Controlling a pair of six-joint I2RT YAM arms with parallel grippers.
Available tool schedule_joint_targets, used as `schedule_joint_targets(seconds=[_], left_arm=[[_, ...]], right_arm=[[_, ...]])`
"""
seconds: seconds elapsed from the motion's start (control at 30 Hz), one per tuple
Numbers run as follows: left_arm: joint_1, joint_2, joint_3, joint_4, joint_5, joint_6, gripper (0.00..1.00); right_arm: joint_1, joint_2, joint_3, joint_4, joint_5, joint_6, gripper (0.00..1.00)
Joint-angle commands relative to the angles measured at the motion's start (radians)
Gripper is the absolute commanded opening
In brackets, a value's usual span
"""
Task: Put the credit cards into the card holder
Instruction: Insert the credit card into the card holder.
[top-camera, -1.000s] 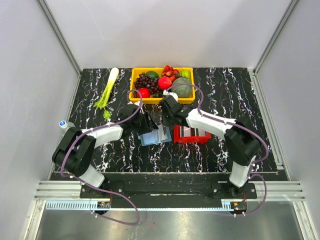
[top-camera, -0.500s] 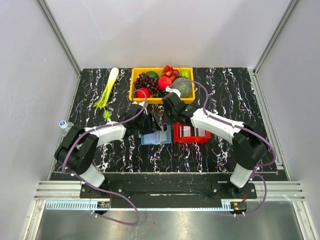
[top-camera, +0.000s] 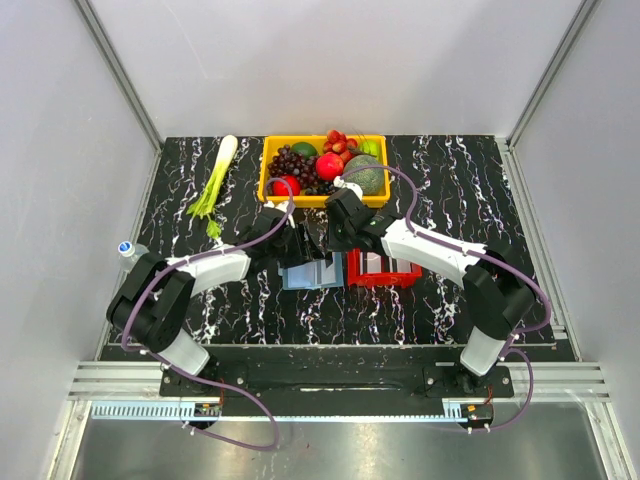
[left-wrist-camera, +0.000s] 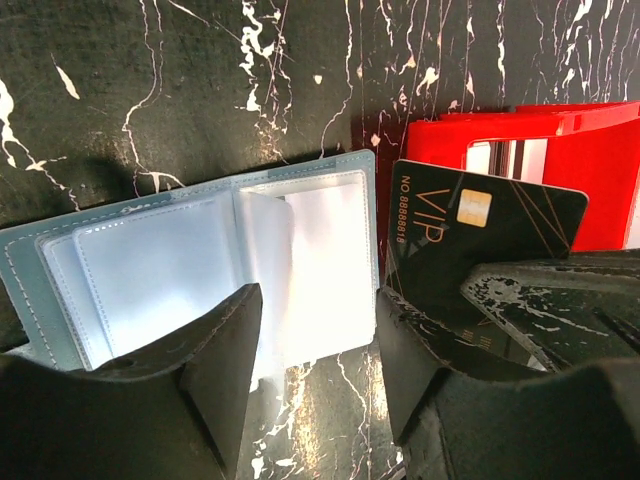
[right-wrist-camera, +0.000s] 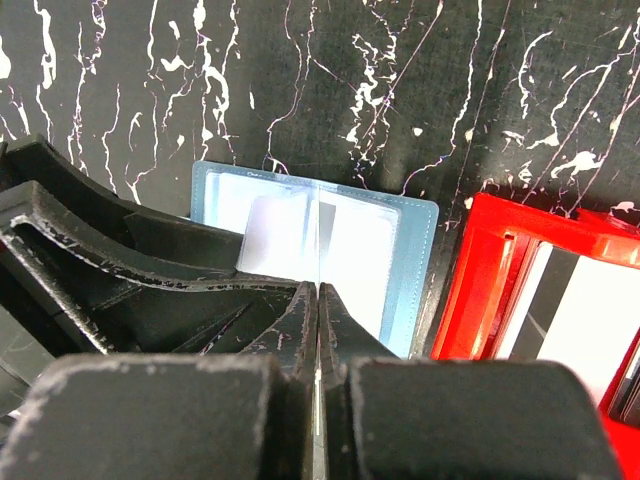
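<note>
The blue card holder (top-camera: 312, 274) lies open on the black table, its clear pockets up, in the left wrist view (left-wrist-camera: 190, 255) and the right wrist view (right-wrist-camera: 402, 250). My left gripper (left-wrist-camera: 318, 300) is open over the holder's near edge, with one finger on its left page. My right gripper (right-wrist-camera: 318, 292) is shut on a black VIP credit card (left-wrist-camera: 480, 225), held upright on edge just above the holder's middle fold and seen edge-on in the right wrist view (right-wrist-camera: 318, 235). More cards (right-wrist-camera: 590, 330) stand in the red tray (top-camera: 385, 270).
The red tray (left-wrist-camera: 560, 140) sits against the holder's right side. A yellow basket of fruit (top-camera: 322, 170) stands behind both grippers, a leek (top-camera: 215, 185) at the back left and a small bottle (top-camera: 128, 250) at the left edge.
My right gripper has moved a little right and up with the black card, over the holder. My left gripper has shifted slightly right on the holder.
</note>
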Motion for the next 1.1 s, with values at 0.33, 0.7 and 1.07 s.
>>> schedule_joint_targets(seconds=[0.33, 0.7, 1.07], left_arm=[[-0.004, -0.041, 0.001, -0.032, -0.034, 0.019, 0.35], [-0.002, -0.121, -0.037, -0.180, -0.208, 0.084, 0.36], [0.002, -0.107, -0.075, -0.207, -0.275, 0.084, 0.44]], right_arm=[[-0.004, 0.022, 0.000, 0.050, -0.042, 0.023, 0.00], [-0.023, 0.076, -0.050, 0.168, -0.188, 0.086, 0.00], [-0.067, 0.099, -0.147, 0.320, -0.300, 0.166, 0.00]])
